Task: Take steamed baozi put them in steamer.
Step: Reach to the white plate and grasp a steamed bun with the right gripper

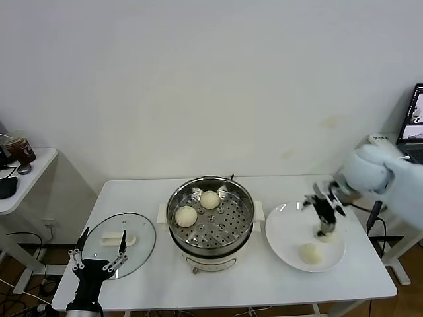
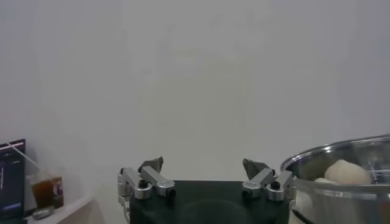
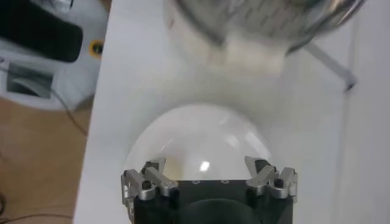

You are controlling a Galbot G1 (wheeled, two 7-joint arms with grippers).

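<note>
White table, right gripper above baozi

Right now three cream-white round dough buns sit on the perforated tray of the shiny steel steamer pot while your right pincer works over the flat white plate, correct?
Not quite: the head view shows two cream-white round dough buns in the shiny steel steamer pot, not three. The right pincer is over the flat white plate.

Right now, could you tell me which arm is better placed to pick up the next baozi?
Right: the right gripper hovers open over the plate holding two baozi; the left gripper sits by the glass lid.
</note>
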